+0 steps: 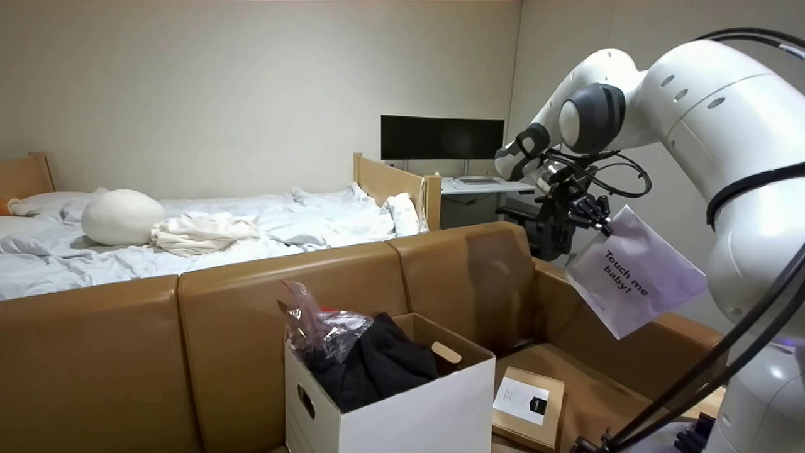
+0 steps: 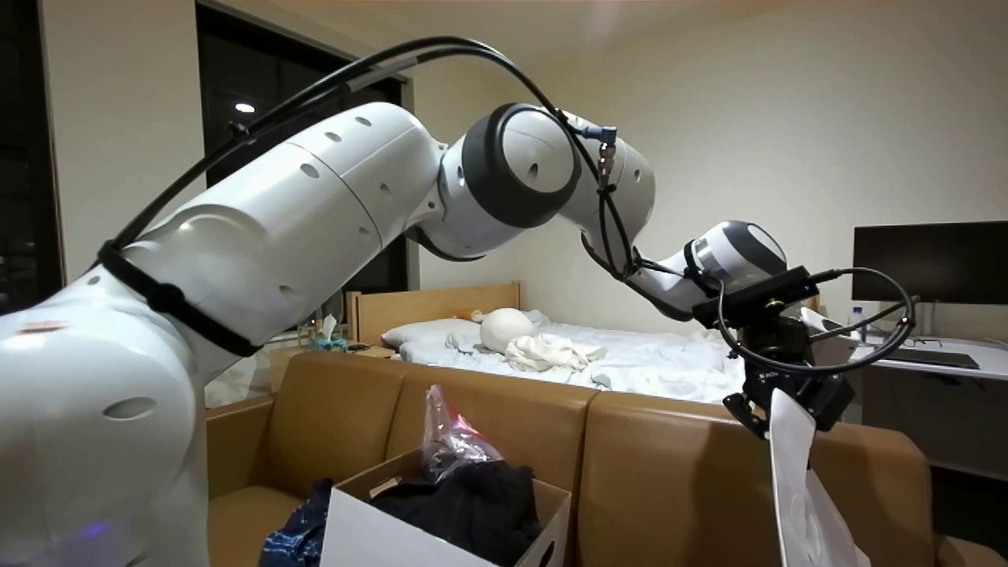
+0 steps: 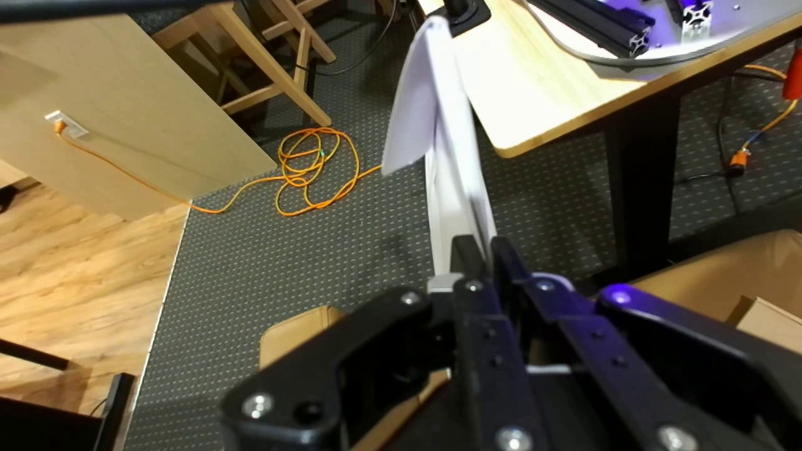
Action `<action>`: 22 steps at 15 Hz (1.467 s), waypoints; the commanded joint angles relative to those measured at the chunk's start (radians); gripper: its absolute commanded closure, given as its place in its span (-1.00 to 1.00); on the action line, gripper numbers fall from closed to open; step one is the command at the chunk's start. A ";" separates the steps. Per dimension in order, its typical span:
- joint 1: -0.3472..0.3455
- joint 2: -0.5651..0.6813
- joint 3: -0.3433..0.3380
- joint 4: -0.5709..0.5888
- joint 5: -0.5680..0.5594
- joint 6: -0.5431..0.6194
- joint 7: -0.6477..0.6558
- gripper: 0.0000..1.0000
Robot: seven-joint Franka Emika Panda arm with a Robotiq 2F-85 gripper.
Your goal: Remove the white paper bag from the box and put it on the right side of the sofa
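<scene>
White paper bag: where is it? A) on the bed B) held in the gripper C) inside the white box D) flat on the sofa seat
B: the gripper is closed on the white paper bag, which hangs from it in both exterior views.

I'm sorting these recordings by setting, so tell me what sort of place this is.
Probably a bedroom or studio-style living space: a bed with rumpled white sheets stands behind a tan-brown sofa, with a monitor on a desk nearby.
</scene>
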 commanded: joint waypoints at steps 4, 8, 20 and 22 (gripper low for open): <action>-0.069 0.282 -0.054 0.354 -0.160 -0.082 -0.281 0.90; -0.147 0.353 -0.046 0.514 -0.182 -0.069 -0.536 0.89; -0.138 0.460 -0.063 0.578 -0.127 -0.271 -0.438 0.89; -0.146 0.481 -0.060 0.581 -0.122 -0.309 -0.396 0.89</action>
